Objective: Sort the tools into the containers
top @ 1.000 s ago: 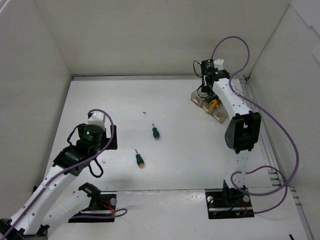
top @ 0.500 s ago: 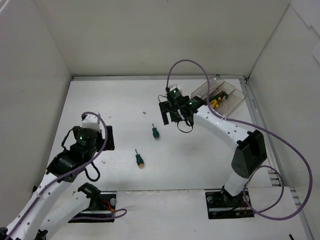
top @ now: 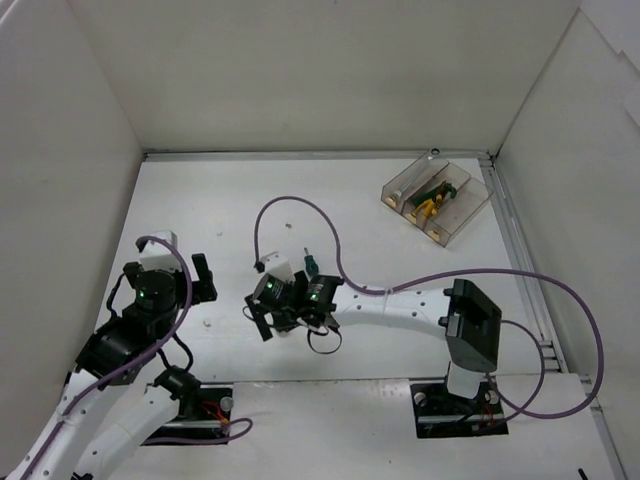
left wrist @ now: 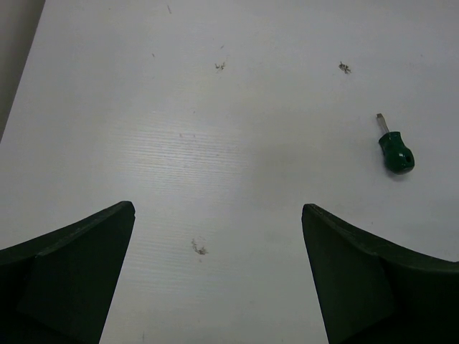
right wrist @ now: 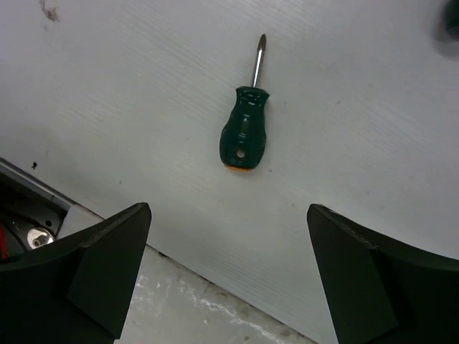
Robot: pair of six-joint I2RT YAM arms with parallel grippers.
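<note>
Left gripper (left wrist: 217,209) is spread wide and empty. A green stubby screwdriver (left wrist: 395,149) lies ahead, well off to its right. Right gripper (right wrist: 229,208) is also spread and empty. The orange-capped stubby screwdriver (right wrist: 245,132) lies just ahead between its jaws, slightly right of centre, tip pointing away.

Risks as I judge them: if you close off-centre, the round handle rolls or squirts out; if you drop too low, the fingers hit the table (right wrist: 373,107).

The tray (top: 468,212) is well apart from both grippers. Yellow and green handles sit in its middle compartment; I can't tell what the others hold.
</note>
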